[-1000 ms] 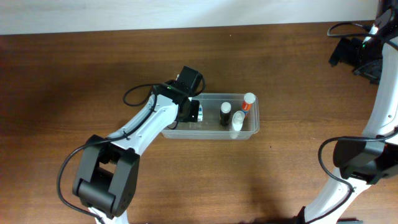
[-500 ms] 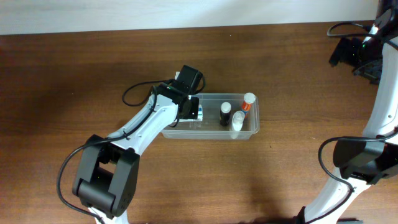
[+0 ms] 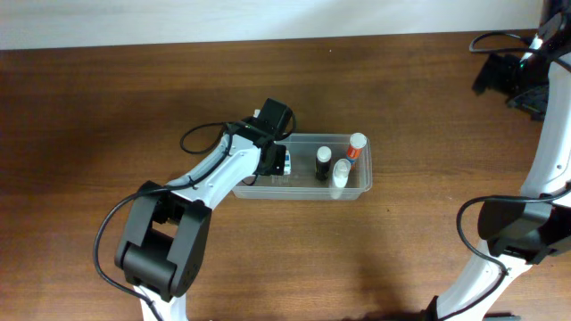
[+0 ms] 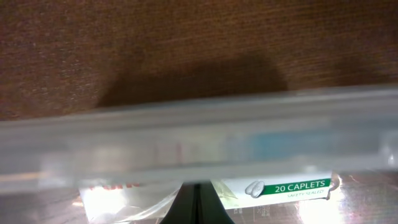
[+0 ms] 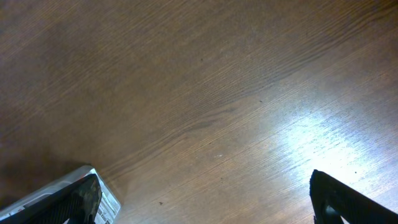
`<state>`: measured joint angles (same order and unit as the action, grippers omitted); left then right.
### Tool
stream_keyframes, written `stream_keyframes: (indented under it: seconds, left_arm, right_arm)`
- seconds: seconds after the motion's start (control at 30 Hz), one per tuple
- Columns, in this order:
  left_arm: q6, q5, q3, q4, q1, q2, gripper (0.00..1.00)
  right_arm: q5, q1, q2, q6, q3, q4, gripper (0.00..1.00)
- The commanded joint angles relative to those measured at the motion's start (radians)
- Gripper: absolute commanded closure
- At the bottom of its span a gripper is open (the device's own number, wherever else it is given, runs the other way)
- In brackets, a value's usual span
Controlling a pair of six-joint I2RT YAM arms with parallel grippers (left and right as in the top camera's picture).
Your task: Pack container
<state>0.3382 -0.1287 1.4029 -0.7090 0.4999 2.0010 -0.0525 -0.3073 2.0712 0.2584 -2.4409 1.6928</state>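
1. Overhead view. We see the container (image 3: 299,190), a clear, colourless, shallow rectangular plastic tub with rounded corners, lying near the middle of the dark brown wooden table (image 3: 107,116). The white left arm (image 3: 210,183) reaches from the near left edge to the tub's left end, where the left gripper (image 3: 278,160) sits inside the tub. At the right end of the tub we note a small white-capped black bottle (image 3: 323,163), a white tube with an orange band (image 3: 356,147) and a small pale bottle (image 3: 340,178). The right gripper (image 3: 504,76) hangs at the far right corner, well apart from the tub.

2. Left wrist view. The container's blurred rim (image 4: 249,118) crosses the frame, with table (image 4: 186,43) beyond it. On the tub floor lies a white packet with a green band reading "20 CAPLETS" (image 4: 273,186). The left gripper (image 4: 199,190) has its black fingertips pressed together, and we see nothing caught between them.

3. Right wrist view. We see bare wood (image 5: 205,93) below and the corner of a pale object at lower left. The right gripper (image 5: 204,180) is spread wide and holds nothing, one finger (image 5: 81,199) in each lower corner.
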Motion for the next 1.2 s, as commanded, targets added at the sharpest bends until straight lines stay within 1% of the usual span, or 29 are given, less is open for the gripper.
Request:
stream_keyframes:
  seconds: [0.0, 0.13, 0.3, 0.37, 0.5, 0.57, 0.63, 0.67, 0.8, 0.83, 0.87, 0.93, 1.03, 1.1, 1.17]
  left_arm:
    - [0.013, -0.010, 0.016, 0.002, 0.001, 0.018, 0.99]
    - [0.013, -0.010, 0.065, -0.034, 0.001, 0.006, 0.99]
    - [-0.003, -0.026, 0.215, -0.141, 0.001, -0.070, 0.99]
    - [-0.003, -0.084, 0.285, -0.201, 0.001, -0.110, 0.99]
    - [-0.002, -0.261, 0.393, -0.352, 0.000, -0.212, 0.99]
    - [-0.002, -0.323, 0.407, -0.417, -0.008, -0.266, 0.99]
    - [0.000, -0.332, 0.406, -0.478, -0.029, -0.317, 0.99]
    - [0.020, -0.332, 0.406, -0.513, -0.044, -0.339, 0.98]
    - [0.085, -0.317, 0.406, -0.627, -0.121, -0.387, 0.91]
    - [0.094, -0.303, 0.406, -0.650, -0.146, -0.390, 0.82]
    - [0.098, -0.286, 0.406, -0.666, -0.169, -0.390, 0.77]
    - [0.098, -0.224, 0.395, -0.676, -0.218, -0.389, 0.57]
    - [0.098, -0.130, 0.357, -0.667, -0.289, -0.388, 0.35]
    - [0.098, -0.097, 0.322, -0.653, -0.329, -0.386, 0.27]
    - [0.098, -0.056, 0.272, -0.625, -0.365, -0.386, 0.26]
  right_arm:
    - [-0.012, -0.001, -0.030, 0.000, -0.010, 0.005, 0.02]
    - [-0.012, -0.001, -0.030, 0.000, -0.010, 0.005, 0.02]
    - [-0.012, -0.001, -0.030, 0.000, -0.010, 0.005, 0.02]
    - [-0.012, -0.001, -0.030, 0.000, -0.010, 0.005, 0.02]
    - [-0.011, -0.001, -0.030, 0.000, -0.010, 0.005, 0.02]
    - [-0.012, -0.001, -0.030, 0.000, -0.010, 0.005, 0.02]
    - [-0.012, -0.001, -0.030, 0.000, -0.010, 0.005, 0.02]
    - [-0.012, -0.001, -0.030, 0.000, -0.010, 0.005, 0.02]
    - [-0.012, -0.001, -0.030, 0.000, -0.010, 0.005, 0.02]
    - [-0.012, -0.001, -0.030, 0.000, -0.010, 0.005, 0.02]
    - [-0.012, -0.001, -0.030, 0.000, -0.010, 0.005, 0.02]
    - [-0.012, -0.001, -0.030, 0.000, -0.010, 0.005, 0.01]
    - [-0.012, -0.001, -0.030, 0.000, -0.010, 0.005, 0.02]
    - [-0.012, -0.001, -0.030, 0.000, -0.010, 0.005, 0.02]
    - [-0.012, -0.001, -0.030, 0.000, -0.010, 0.005, 0.02]
